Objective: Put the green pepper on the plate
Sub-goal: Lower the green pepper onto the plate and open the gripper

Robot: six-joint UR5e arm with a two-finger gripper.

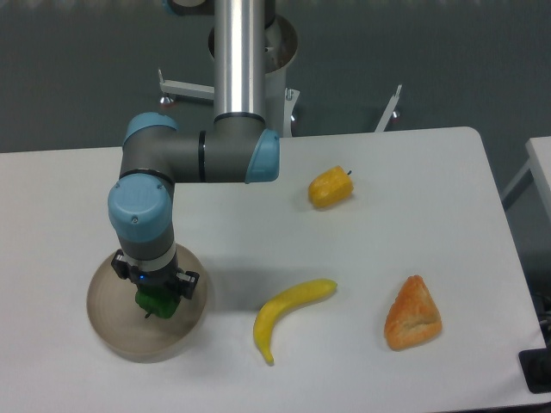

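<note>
The green pepper [156,303] is a small dark-green lump held between my gripper's fingers, right over the middle of the plate. The plate [116,331] is round and beige-tan and lies at the front left of the white table. My gripper [157,297] points straight down and is shut on the pepper. I cannot tell whether the pepper touches the plate or hangs above it. The wrist hides the top of the pepper.
A yellow-orange pepper [331,188] lies at the back centre. A yellow banana [288,311] lies right of the plate. An orange triangular pastry [412,312] lies at the front right. The arm's base column [238,56] stands at the table's far edge.
</note>
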